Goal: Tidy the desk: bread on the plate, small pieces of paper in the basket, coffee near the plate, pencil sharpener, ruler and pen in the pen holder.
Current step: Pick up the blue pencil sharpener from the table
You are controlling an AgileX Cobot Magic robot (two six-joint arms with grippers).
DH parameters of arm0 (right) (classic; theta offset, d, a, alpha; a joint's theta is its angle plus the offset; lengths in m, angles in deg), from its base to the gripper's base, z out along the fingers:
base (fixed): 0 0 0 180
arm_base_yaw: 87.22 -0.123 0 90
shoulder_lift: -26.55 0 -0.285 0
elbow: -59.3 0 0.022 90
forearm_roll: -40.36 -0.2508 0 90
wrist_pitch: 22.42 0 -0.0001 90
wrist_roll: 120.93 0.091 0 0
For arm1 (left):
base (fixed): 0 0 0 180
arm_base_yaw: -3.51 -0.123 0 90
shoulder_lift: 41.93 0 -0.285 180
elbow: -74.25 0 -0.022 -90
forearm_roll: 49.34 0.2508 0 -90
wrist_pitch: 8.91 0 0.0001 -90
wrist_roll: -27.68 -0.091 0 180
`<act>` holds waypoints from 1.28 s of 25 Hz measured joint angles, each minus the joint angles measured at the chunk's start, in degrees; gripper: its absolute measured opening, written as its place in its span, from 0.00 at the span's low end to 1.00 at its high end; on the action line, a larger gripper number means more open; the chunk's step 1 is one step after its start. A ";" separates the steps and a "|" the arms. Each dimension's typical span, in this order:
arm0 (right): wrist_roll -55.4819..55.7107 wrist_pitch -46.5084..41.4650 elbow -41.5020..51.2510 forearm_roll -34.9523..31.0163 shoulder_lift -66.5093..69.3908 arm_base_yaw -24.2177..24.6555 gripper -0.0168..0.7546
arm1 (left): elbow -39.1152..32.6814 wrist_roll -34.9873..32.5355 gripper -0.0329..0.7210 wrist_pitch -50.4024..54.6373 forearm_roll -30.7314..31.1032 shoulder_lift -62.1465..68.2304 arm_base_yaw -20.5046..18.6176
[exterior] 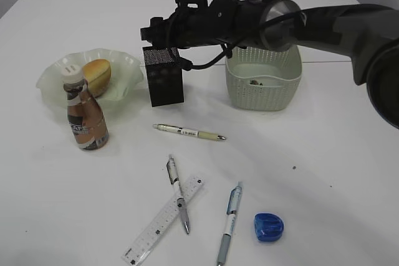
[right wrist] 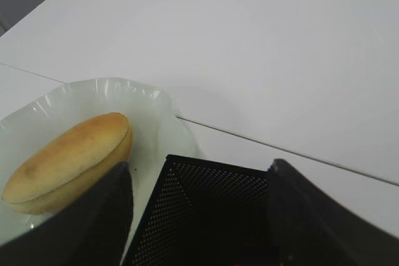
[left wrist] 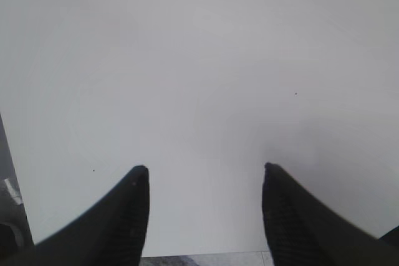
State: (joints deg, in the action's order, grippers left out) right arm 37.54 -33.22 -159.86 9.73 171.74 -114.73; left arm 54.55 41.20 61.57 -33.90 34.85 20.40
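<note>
White desk fills the scene. On its left, the bread lies in the green plate, and the coffee stands just in front of it. The right gripper hangs over the black pen holder, fingers spread, gripping nothing. Beside is the basket. Three pens, the ruler and a blue sharpener lie nearer. The left gripper is spread over bare desk.

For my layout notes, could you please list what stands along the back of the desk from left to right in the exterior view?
Green ruffled plate holding the bread → black mesh pen holder → pale green basket.
</note>
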 joint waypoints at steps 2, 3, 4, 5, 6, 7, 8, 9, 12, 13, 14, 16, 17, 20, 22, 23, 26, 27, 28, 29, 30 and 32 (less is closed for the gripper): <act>0.00 0.00 0.00 0.00 0.00 0.00 0.67 | 0.00 0.00 0.61 0.00 0.00 0.00 0.00; 0.00 0.00 0.00 0.00 0.00 0.00 0.67 | 0.00 0.00 0.60 0.00 0.00 0.00 0.00; 0.00 0.00 0.00 -0.09 0.00 0.00 0.67 | 0.00 0.00 0.60 0.00 0.00 0.00 0.00; -0.04 0.00 0.00 -0.09 0.00 0.00 0.67 | 0.00 0.00 0.60 0.00 0.00 0.00 0.00; -0.14 0.00 0.00 -0.23 0.00 0.00 0.67 | 0.00 0.00 0.61 0.00 0.00 0.00 0.00; -0.14 0.00 0.00 -0.63 0.00 0.00 0.67 | 0.00 0.00 0.60 0.00 0.00 0.00 0.00; -0.14 0.00 0.00 -0.89 0.00 0.00 0.67 | 0.00 0.00 0.60 0.00 0.00 0.00 0.00; -0.14 -0.28 0.00 -1.06 0.00 0.00 0.67 | 0.00 0.00 0.60 0.00 0.10 0.00 0.00; -0.14 -2.87 0.00 -1.34 -0.59 0.00 0.67 | 0.00 0.00 0.60 0.00 0.09 0.00 0.00; -0.14 -4.34 0.00 -1.34 -1.19 0.00 0.67 | 0.00 0.00 0.60 0.00 0.09 0.00 0.00; -0.14 -5.55 0.00 -1.34 -1.81 0.00 0.67 | 0.00 0.00 0.60 0.00 0.09 0.00 0.00; -0.14 -8.96 0.00 -1.34 -3.14 0.00 0.67 | 0.00 0.00 0.60 0.00 0.23 0.00 0.00; -0.14 -11.02 0.00 -1.10 -3.89 0.00 0.67 | 0.00 0.00 0.60 0.00 0.23 0.00 0.00; -0.14 -17.72 0.00 0.49 -5.74 0.12 0.67 | 0.00 0.00 0.60 0.00 0.59 0.00 0.00; -0.14 -22.01 0.00 2.15 -6.62 0.22 0.67 | 0.00 0.00 0.61 0.00 0.61 0.00 0.00; -0.14 -23.57 0.00 2.89 -6.88 0.25 0.67 | 0.00 0.00 0.60 0.00 0.70 0.00 0.00; -0.14 -27.75 0.00 5.48 -7.90 0.59 0.67 | 0.00 0.00 0.60 0.00 0.70 0.00 0.00; -0.14 -28.99 0.00 6.01 -8.16 0.59 0.67 | 0.00 0.00 0.60 0.00 0.70 0.00 0.00; -0.14 -30.38 0.00 6.89 -8.50 0.59 0.67 | 0.00 0.00 0.60 0.00 0.70 0.00 0.00; -0.14 -31.96 0.00 7.91 -8.90 0.59 0.67 | 0.00 0.00 0.60 0.00 0.70 0.00 0.00; -0.14 -33.15 0.00 8.88 -9.17 0.59 0.67 | 0.00 0.00 0.60 0.00 0.70 0.00 0.00; -0.14 -35.94 0.00 12.33 -10.12 0.59 0.67 | 0.00 0.00 0.60 0.00 0.70 0.00 0.00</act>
State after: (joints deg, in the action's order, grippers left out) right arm 37.40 -69.16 -159.86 22.06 161.62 -114.14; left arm 54.55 41.20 61.57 -33.20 34.85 20.40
